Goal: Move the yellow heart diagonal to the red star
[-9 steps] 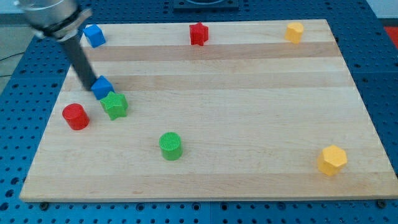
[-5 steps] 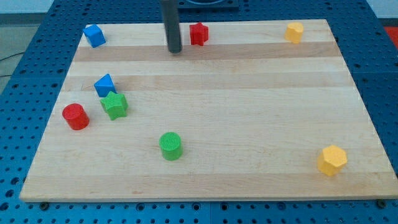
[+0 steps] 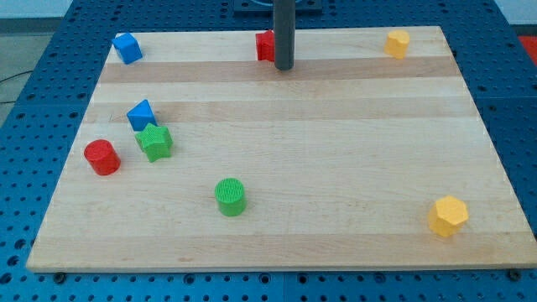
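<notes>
Camera view, taken from its left edge across: a red cylinder (image 3: pixel 101 157) sits low on the wooden board (image 3: pixel 336 168). At its two o'clock a green star (image 3: pixel 155 142) stands just beside it, with a blue triangular block (image 3: pixel 141 113) touching or nearly touching that star at eleven o'clock. Far up at the board's top-left corner lies another blue block (image 3: pixel 127 48). A green cylinder (image 3: pixel 230 196) stands alone at four o'clock from the star, well apart. Near the top edge the red star (image 3: pixel 266 45) is partly hidden by my rod; my tip (image 3: pixel 284 67) rests at the star's four o'clock, just beside it. This arm carries no claw, so nothing opens or closes. At three o'clock from the red star, well apart, sits a small yellow block (image 3: pixel 397 43), its shape unclear. A yellow hexagonal block (image 3: pixel 448 216) lies near the bottom-right corner.
</notes>
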{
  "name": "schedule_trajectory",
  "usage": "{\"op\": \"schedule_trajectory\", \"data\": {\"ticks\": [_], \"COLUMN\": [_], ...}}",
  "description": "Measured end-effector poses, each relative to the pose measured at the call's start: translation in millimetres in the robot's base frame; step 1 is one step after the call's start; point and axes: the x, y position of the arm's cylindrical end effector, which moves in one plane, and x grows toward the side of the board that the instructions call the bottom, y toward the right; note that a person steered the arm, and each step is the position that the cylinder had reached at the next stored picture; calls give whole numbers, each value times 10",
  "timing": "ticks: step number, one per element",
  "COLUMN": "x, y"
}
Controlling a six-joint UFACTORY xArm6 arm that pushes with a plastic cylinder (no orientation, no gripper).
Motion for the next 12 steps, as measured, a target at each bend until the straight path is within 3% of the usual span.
{"op": "schedule_trajectory", "data": {"ticks": [1,3,4,6,7,8,9,10,11,12], "x": [-1,-843,-923,313,715,274,33,593,734,625], "y": [0,1301,1940,2300,2082,2599,2254,1692,1557,2418]}}
